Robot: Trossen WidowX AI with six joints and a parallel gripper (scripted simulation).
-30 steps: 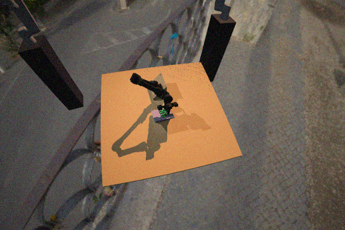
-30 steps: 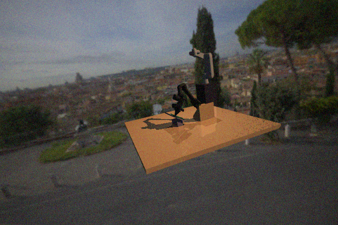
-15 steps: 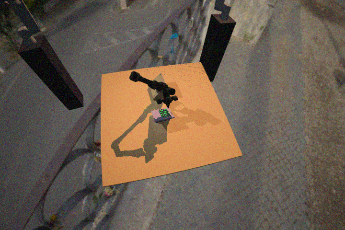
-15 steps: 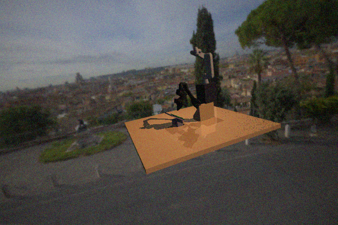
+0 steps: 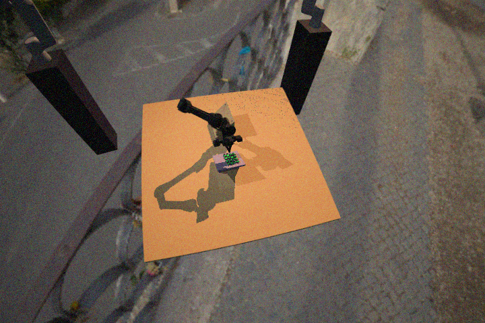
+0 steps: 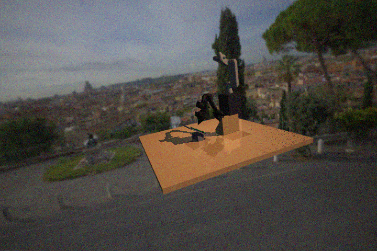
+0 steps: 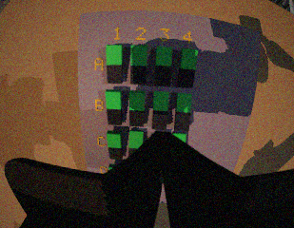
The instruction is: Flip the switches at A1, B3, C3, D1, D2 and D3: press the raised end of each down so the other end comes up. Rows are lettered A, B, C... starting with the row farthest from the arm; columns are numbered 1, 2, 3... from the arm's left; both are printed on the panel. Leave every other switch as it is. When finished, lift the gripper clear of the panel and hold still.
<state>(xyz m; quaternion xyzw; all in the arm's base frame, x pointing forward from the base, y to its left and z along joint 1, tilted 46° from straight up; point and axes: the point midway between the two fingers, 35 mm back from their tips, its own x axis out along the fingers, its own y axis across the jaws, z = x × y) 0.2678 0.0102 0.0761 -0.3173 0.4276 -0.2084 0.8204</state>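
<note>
Jaws: we see them pressed together with nothing between; no point goes on them, but the gripper (image 7: 161,142) fills the lower half of the wrist frame, its tip coming to a peak at the frame's middle.
Panel: the lilac switch panel (image 5: 219,161) lies near the middle of the top frame on the orange counter (image 5: 273,198); in the wrist frame it sits at upper centre.
Switches: we count green rocker switches (image 7: 114,56) in rows, four across, under the printed column numbers 1 to 4.
Rows visible: two full rows and part of a third show; lower rows are hidden behind the gripper.
Gripper over panel: the tip covers the third row around columns 2 and 3; we cannot tell whether it touches a switch.
Arm: the black arm (image 5: 209,116) reaches from the upper left of the counter down toward the panel.
Shadows: long dark shadows fall across the counter toward the lower left of the top frame.
Surroundings: two dark posts (image 5: 304,62) stand at the counter's upper edge.
</note>
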